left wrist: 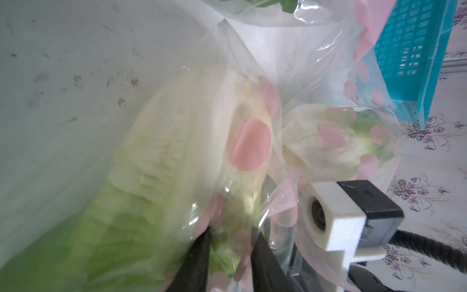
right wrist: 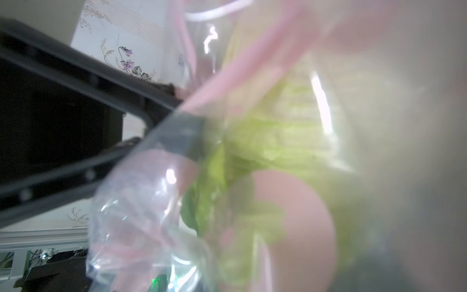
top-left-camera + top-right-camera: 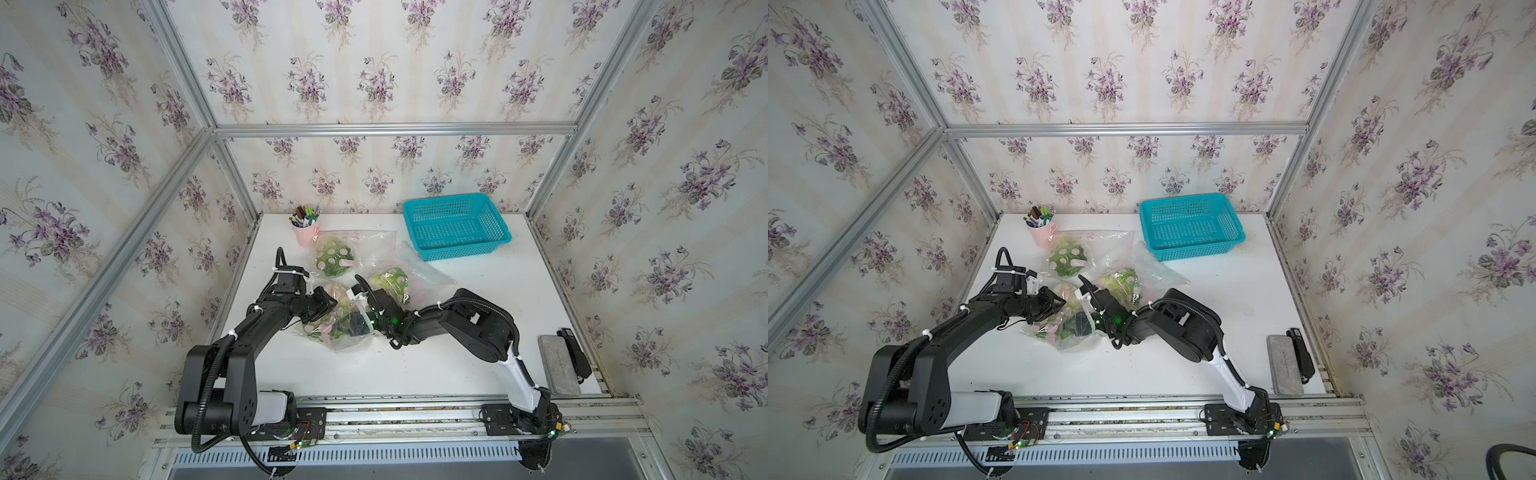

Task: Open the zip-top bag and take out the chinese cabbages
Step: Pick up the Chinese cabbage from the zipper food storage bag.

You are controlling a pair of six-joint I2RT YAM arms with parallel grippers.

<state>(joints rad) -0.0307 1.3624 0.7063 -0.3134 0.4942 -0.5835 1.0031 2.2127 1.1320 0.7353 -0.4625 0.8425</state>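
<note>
Right gripper (image 3: 358, 325) is recorded clenched at zip-top bag (image 3: 347, 343) containing chinese cabbage (image 1: 151, 177); left gripper (image 1: 230, 235) is partly open.

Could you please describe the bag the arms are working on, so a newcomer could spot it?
On the white table, three clear pink-dotted bags of cabbage lie near the pink pen cup. It is the bag nearest the robot, where the left gripper and right gripper meet; the others lie farther back.

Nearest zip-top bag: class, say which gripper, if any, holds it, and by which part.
Cannot be told for sure. The right gripper is shut in the film of the nearest bag; the left gripper has crumpled film between its fingers.
</note>
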